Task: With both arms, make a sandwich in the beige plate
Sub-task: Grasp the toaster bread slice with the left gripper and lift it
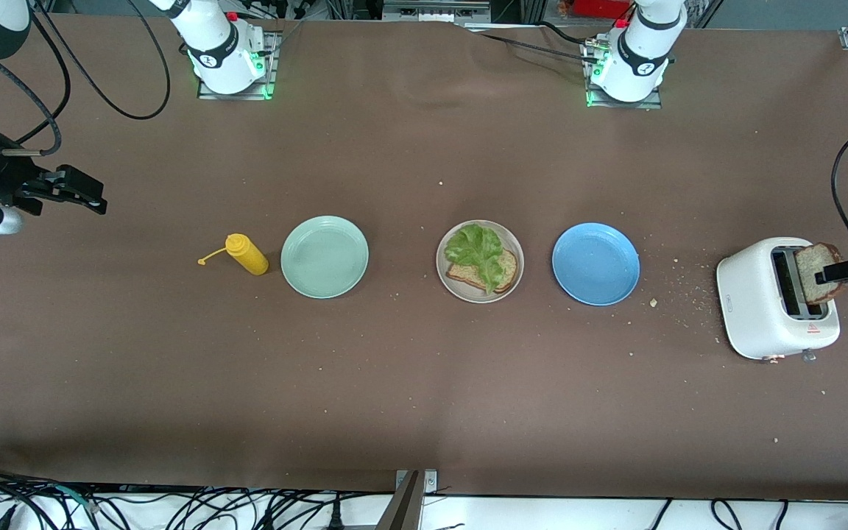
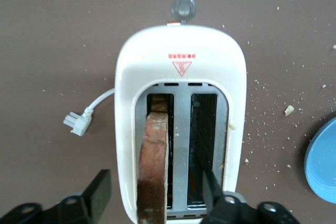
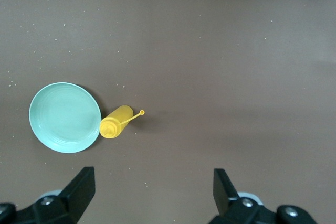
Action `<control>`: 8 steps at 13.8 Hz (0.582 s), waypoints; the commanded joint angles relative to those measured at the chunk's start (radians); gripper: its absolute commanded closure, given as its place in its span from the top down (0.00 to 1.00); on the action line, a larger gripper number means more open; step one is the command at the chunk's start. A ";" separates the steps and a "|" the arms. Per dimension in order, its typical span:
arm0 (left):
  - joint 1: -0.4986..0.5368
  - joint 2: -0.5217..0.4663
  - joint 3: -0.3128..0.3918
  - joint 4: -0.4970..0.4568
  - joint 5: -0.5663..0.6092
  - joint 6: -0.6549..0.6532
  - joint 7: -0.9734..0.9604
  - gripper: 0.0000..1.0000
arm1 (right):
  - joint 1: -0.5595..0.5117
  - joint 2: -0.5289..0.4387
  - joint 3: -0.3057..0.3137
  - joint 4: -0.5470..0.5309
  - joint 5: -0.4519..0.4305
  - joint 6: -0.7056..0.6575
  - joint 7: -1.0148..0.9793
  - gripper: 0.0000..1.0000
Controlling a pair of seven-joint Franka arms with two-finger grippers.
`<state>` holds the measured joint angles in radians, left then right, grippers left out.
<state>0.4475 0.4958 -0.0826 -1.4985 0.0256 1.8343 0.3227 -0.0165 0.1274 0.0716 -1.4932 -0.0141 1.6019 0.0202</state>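
Your beige plate sits mid-table, holding one bread slice under one lettuce leaf. Three plates in all: the blue plate at its three o'clock, the mint plate at nine, with one mustard bottle just beside that. Crumbs lie between the blue plate and the one toaster. Your left gripper straddles, spread, a second slice standing in the toaster. Your right gripper waits spread over bare table.

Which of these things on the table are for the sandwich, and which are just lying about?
For the sandwich: beige plate, bread and lettuce on it, second bread slice standing in the toaster, left end effector around it.

Lying about: mint plate, blue plate, mustard bottle.
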 commanded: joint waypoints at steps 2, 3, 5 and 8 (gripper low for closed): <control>0.008 -0.013 -0.006 0.000 -0.015 -0.046 0.025 0.02 | 0.003 0.000 0.002 0.002 -0.015 0.001 0.013 1.00; 0.008 -0.016 -0.006 0.001 -0.013 -0.046 0.022 0.00 | 0.003 0.000 0.002 0.002 -0.015 0.001 0.013 1.00; 0.005 -0.034 -0.008 0.001 -0.009 -0.062 0.019 0.00 | 0.003 0.000 0.002 0.002 -0.015 0.001 0.013 1.00; 0.002 -0.071 -0.011 0.039 -0.004 -0.156 0.018 0.00 | 0.003 0.000 0.002 0.002 -0.015 0.001 0.013 1.00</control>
<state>0.4471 0.4697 -0.0861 -1.4799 0.0256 1.7538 0.3230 -0.0165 0.1274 0.0716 -1.4933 -0.0142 1.6019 0.0203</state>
